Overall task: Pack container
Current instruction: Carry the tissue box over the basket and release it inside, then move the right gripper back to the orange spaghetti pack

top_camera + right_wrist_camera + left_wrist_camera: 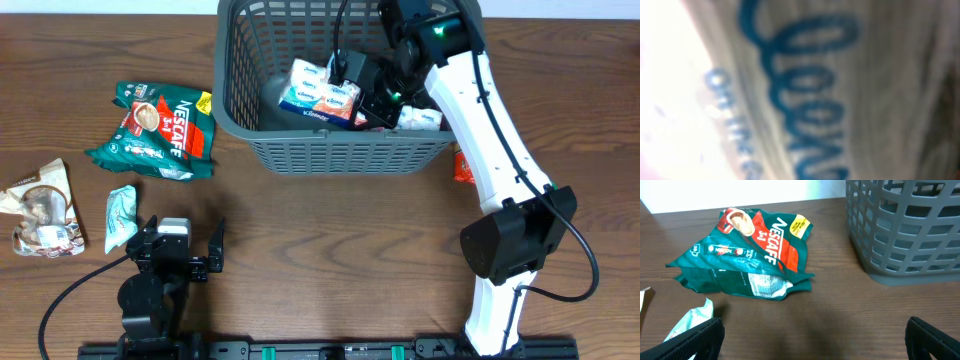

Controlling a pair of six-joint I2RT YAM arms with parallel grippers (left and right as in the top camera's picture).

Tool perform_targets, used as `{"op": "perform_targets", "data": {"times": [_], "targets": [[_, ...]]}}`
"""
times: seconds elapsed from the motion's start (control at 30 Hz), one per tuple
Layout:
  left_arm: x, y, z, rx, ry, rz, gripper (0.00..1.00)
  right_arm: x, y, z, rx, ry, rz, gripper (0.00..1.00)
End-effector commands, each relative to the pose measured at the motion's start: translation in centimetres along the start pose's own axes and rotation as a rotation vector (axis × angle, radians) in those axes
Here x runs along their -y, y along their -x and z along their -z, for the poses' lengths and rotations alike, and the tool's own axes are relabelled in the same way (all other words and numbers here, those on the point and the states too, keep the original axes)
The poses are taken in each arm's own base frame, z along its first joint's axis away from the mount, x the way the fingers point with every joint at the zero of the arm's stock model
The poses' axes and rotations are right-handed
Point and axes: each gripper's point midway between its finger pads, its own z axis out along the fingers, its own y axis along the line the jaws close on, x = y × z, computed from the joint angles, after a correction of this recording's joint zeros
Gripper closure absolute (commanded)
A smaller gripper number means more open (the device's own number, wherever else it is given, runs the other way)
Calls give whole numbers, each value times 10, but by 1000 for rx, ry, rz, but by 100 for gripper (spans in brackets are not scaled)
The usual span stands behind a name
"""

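Right jaws pinch white-and-blue soft packet (318, 92) inside dark grey plastic lattice container (330, 155).
Left jaws wide. Risk: packet clings on release, lifts out.

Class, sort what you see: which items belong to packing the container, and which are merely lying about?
Belong: container; blue-and-white packet; Nescafe bag; pale green sachet; brown-and-white packet; orange packet.
Lying about: nothing.

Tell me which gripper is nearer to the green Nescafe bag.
Left. The left gripper sits open just below the Nescafe bag in the overhead view. The right gripper is down inside the container, well off to the bag's right.
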Motion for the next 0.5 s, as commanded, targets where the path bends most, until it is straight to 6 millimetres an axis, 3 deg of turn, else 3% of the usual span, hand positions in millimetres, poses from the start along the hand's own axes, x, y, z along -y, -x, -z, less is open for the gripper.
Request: {"op": "perform_targets", "data": {"times": [0.0, 0.07, 0.13, 0.17, 0.23, 0.33, 0.47], "targets": [[-1, -8, -3, -16, 9, -15, 1, -9, 10, 5, 35, 16, 30, 99], [-1, -8, -3, -16, 9, -15, 1, -9, 9, 5, 35, 15, 28, 97], [-1, -8, -3, -16, 9, -15, 1, -9, 9, 5, 35, 15, 24, 66], [-1, -8, -3, -16, 9, -15, 2, -9, 9, 5, 34, 16, 21, 38], [-1, -8, -3, -15, 9, -15, 1, -9, 9, 5, 34, 16, 20, 21], [-1, -8, -3, -15, 9, -15, 1, -6, 9, 5, 31, 3, 17, 13], [-1, -8, -3, -16, 9, -15, 1, 9, 7, 10, 19, -69, -46, 11]]}}
